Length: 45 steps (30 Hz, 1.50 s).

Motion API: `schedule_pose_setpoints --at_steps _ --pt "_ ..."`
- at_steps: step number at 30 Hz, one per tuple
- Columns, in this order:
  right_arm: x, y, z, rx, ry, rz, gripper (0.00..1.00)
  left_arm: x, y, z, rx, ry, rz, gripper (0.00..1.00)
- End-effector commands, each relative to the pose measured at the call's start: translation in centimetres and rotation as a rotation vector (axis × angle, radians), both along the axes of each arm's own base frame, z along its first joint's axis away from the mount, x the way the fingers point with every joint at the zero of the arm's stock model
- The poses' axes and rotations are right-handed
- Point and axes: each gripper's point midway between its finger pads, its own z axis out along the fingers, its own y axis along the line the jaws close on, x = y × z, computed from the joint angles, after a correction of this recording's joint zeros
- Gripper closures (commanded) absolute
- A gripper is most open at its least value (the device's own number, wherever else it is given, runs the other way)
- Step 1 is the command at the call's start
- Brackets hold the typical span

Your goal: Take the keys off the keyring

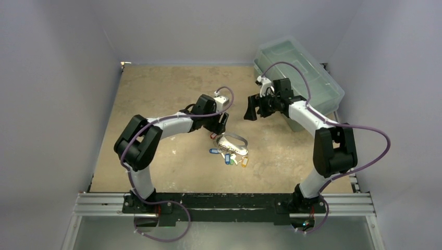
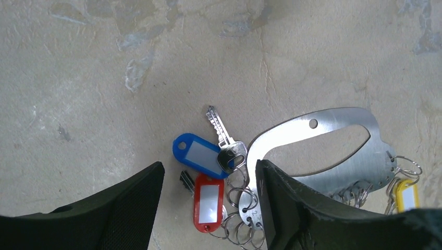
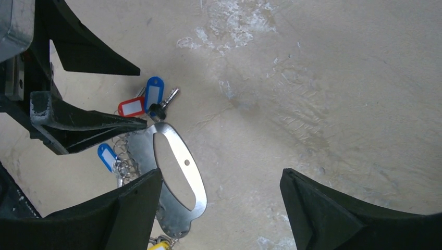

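Keyring [image 1: 233,143] on beige tabletop [image 1: 156,94], grey walls [image 1: 52,78]

A: What carries everything?
B: A tan, mottled tabletop [image 1: 156,94], blotched with paler patches.
A: What lies on it?
B: The steel keyring [image 2: 333,151], flat, running under one finger of the left gripper [image 2: 209,167]. Its keys [image 1: 228,158] fan alongside; a blue tag [image 2: 200,155] and a red tag [image 2: 208,200] sit between those fingers.
A: Anything else?
B: A clear plastic bin [image 1: 297,67], behind the right gripper [image 1: 251,108], well apart from the keyring.
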Motion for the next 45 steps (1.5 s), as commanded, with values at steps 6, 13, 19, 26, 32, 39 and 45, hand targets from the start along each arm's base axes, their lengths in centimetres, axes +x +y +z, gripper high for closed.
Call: schedule_pose_setpoints --at_steps 6,13,19,26,32,39,45 --pt "-0.2 0.0 0.8 0.001 -0.029 -0.002 0.11 0.4 -2.2 4.4 -0.049 0.022 0.074 0.3" --pt "0.4 -0.3 0.9 -0.017 -0.037 -0.019 0.1 -0.3 -3.1 4.4 -0.011 0.05 0.05 0.26" --pt "1.1 -0.7 1.4 -0.052 -0.054 -0.028 0.1 -0.3 -4.0 6.2 -0.022 0.028 0.038 0.25" --pt "1.0 -1.0 1.8 -0.074 -0.064 -0.02 0.09 -0.9 -3.4 5.0 -0.037 0.059 0.056 0.21" --pt "0.0 -0.8 0.0 -0.076 -0.013 0.012 0.1 0.6 -0.9 3.8 -0.039 0.073 0.063 0.2" --pt "-1.8 -0.6 -2.9 -0.093 0.051 0.056 0.13 0.5 2.3 1.2 -0.212 0.24 0.107 0.25" --pt "-2.6 1.0 -5.6 -0.123 0.103 0.1 0.21 -0.8 1.6 1.7 -0.35 0.271 0.113 0.27"
